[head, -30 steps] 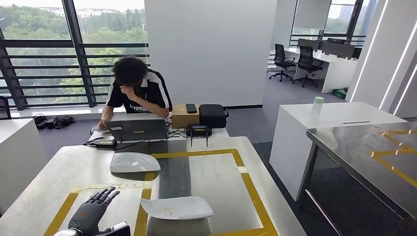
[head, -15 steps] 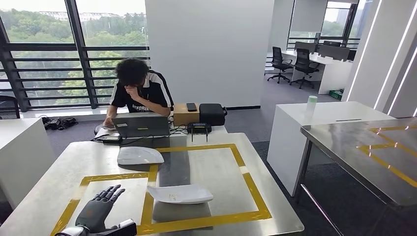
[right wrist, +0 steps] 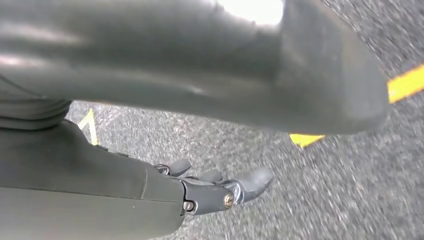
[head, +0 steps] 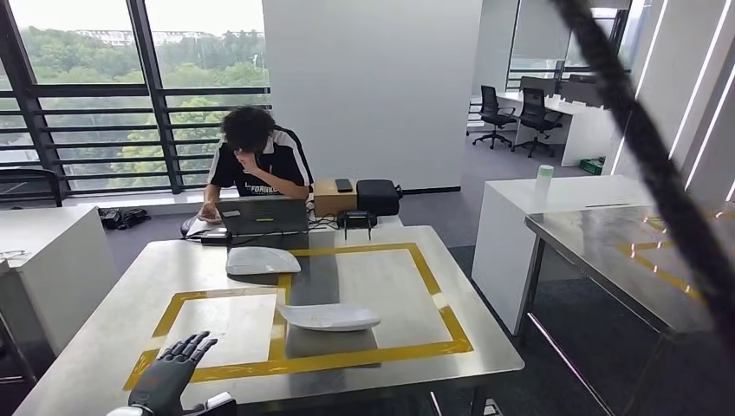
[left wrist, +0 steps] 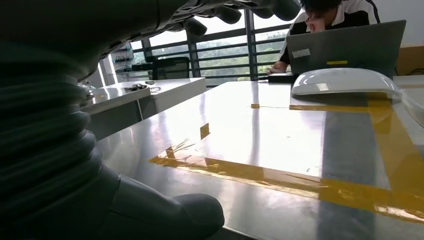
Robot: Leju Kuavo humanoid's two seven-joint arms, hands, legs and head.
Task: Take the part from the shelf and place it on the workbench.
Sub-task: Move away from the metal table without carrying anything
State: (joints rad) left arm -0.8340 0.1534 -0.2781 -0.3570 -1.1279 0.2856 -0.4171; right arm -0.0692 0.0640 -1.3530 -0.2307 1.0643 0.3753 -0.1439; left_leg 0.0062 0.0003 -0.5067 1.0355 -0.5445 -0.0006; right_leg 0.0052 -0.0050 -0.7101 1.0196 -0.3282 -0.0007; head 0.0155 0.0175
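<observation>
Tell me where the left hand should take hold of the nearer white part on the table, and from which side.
Probably the thin left-hand edge of the nearer white part, which faces the left hand. The part is a shallow, smooth shell lying flat on the table, so its domed top gives fingers nothing to close on. Come in low from the left, pinching the rim. The farther white part is clear of that path.

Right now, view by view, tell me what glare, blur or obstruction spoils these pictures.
Head view: a dark, out-of-focus band slants across the right side; bright windows behind. Left wrist view: the left hand looms dark and soft, and window light glares off the steel table. Right wrist view: the floor is streaked with motion blur; the right hand stays fairly sharp.
</observation>
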